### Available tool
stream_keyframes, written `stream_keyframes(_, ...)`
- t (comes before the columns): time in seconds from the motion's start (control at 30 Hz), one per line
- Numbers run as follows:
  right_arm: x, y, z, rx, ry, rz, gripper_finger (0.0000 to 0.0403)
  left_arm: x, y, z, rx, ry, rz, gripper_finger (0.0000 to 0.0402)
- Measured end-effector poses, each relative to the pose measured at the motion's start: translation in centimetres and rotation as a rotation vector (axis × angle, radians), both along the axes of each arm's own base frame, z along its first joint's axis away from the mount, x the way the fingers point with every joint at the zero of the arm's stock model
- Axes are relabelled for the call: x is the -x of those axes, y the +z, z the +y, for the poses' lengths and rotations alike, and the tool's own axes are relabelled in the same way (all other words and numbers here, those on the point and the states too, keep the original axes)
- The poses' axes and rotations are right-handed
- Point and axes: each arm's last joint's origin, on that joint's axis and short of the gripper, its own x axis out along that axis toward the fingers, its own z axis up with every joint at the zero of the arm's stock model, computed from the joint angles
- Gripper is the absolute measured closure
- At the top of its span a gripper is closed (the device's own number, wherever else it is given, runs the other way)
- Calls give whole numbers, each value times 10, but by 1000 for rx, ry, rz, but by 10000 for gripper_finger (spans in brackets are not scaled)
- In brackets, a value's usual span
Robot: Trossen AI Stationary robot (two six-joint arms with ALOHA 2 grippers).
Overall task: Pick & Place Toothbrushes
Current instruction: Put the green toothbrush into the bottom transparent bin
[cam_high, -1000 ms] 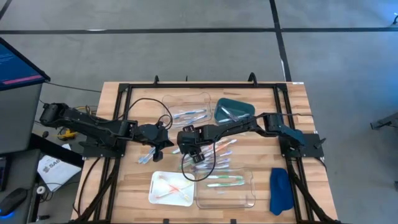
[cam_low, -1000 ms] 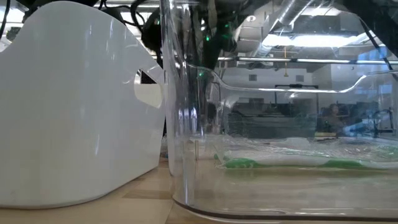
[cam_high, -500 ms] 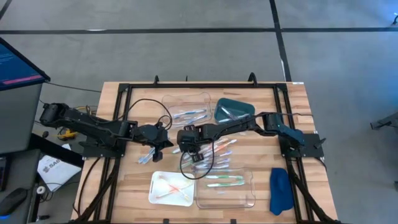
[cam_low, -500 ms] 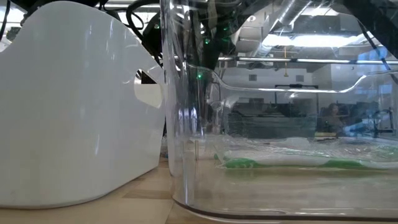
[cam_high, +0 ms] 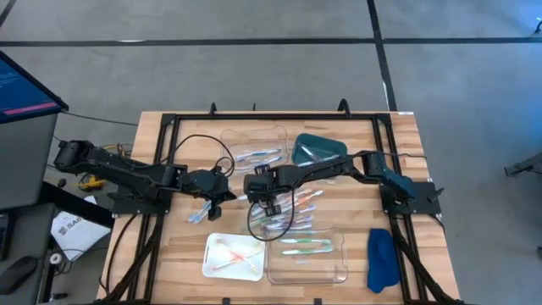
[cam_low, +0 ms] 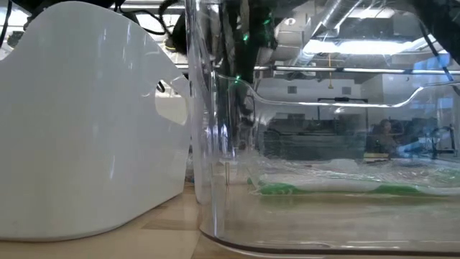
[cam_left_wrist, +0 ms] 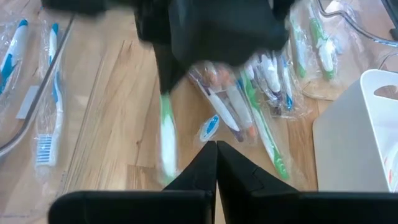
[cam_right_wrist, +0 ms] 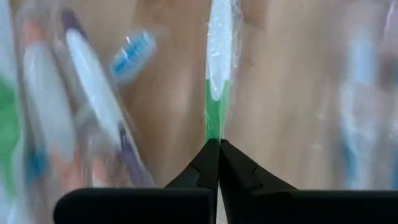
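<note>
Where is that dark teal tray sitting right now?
Seen from above, the dark teal tray sits at the table's far side, right of centre, beside the clear tray and just behind the right arm.

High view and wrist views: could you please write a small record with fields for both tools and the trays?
Right tool: shut on a green-and-white plastic toothbrush in clear wrapper
Left tool: shut, empty, left of the right tool
Pile: loose wrapped toothbrushes, table middle
Clear plastic tray: green toothbrushes inside
White plastic tray: orange-pink toothbrushes inside
</note>
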Motion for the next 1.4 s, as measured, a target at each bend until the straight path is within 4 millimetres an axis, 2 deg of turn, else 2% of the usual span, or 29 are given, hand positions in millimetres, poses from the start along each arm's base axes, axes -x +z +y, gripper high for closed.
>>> stream_keyframes(0.2,13,51,-1,24,-30,-81,402,0,0,0,0,0,1,401)
stream_keyframes(0.37,32,98,8,2,-41,-163,402,0,0,0,0,0,1,401)
stream_keyframes(0.47,48,120,21,-16,-41,-162,403,0,0,0,0,0,2,401)
stream_keyframes(0.67,74,148,61,-73,-25,-194,403,0,0,0,-1,-1,2,401)
stream_keyframes(0.93,102,147,125,-61,-44,-163,403,0,0,-3,18,2,-5,401)
stream_keyframes(1.13,120,137,170,-109,-56,-175,403,0,2,-12,71,-4,-22,401)
stream_keyframes(1.23,130,127,185,-101,-95,-180,403,1,3,-20,100,-17,-35,401)
stream_keyframes(1.4,145,99,205,-106,-134,-213,403,2,7,-37,78,-56,-90,401)
